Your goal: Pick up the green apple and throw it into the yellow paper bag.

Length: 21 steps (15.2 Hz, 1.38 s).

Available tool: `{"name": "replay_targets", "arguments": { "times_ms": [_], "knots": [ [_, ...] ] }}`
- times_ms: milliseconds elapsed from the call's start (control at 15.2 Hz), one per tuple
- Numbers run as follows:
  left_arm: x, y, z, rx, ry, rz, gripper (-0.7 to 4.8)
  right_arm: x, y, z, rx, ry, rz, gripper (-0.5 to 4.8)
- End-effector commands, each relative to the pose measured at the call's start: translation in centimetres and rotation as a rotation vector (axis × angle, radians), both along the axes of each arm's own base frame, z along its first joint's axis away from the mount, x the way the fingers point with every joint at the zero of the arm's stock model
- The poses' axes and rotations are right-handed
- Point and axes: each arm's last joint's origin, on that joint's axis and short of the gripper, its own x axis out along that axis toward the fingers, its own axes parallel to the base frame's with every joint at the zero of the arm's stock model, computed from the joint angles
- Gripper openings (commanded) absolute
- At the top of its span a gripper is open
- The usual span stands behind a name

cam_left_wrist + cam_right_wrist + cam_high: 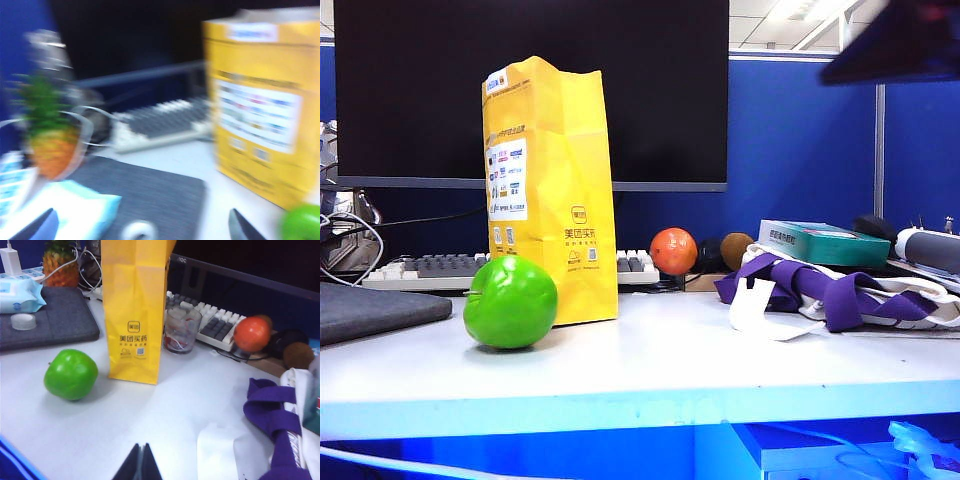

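Exterior view | yellow paper bag (pixel 552 190) upright (contents hidden) | green apple (pixel 510 301) beside

White table (pixel 650 360): green apple (pixel 510 301) beside upright yellow paper bag (pixel 552 190); grey mat (pixel 370 310), purple cloth (pixel 830 290).

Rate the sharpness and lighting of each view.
Exterior view: sharp, a blue cast along the table edge. Left wrist view: heavy motion blur smears the yellow paper bag and pineapple. Right wrist view: crisp, evenly lit, soft shadow beside the green apple.

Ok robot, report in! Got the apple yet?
Left gripper open, empty. Right gripper shut, empty. Green apple on table beside yellow paper bag. Nothing blocking.
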Motion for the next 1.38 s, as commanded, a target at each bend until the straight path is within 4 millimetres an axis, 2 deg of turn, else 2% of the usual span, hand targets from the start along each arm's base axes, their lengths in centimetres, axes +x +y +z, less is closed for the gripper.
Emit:
{"name": "replay_targets", "arguments": {
  "times_ms": [66, 263, 789, 855, 921, 1052, 1184, 1381],
  "knots": [
    [-0.8, 1.2, -2.0, -0.012, -0.064, 0.112, 4.79, -1.5, -0.9, -0.3, 0.050, -0.086, -0.004, -0.01],
    [-1.6, 1.9, -2.2, -0.015, -0.118, 0.197, 4.79, -2.1, -1.5, -0.8, 0.076, -0.136, -0.024, -0.01],
    [-1.9, 2.0, -2.2, -0.018, -0.162, 0.202, 4.79, -3.9, -3.6, -5.6, 0.088, -0.183, -0.125, -0.01],
    [-1.8, 2.0, -2.5, -0.019, -0.166, 0.202, 4.79, -3.9, -3.6, -6.2, 0.085, -0.176, -0.125, -0.01],
    [-1.3, 2.0, -3.9, -0.016, -0.132, 0.201, 4.79, -3.9, -3.5, -7.0, 0.065, -0.132, -0.121, -0.01],
    [-1.1, 2.0, -4.7, -0.014, -0.119, 0.201, 4.79, -3.9, -3.5, -6.9, 0.069, -0.140, -0.120, -0.01],
    [-1.0, 1.9, -4.7, -0.015, -0.119, 0.194, 4.79, -3.9, -3.6, -7.5, 0.041, -0.081, -0.122, -0.01],
    [-0.9, 1.6, -4.8, -0.019, -0.138, 0.155, 4.79, -4.0, -3.6, -7.5, 0.042, -0.082, -0.122, -0.01]
  ]
}}
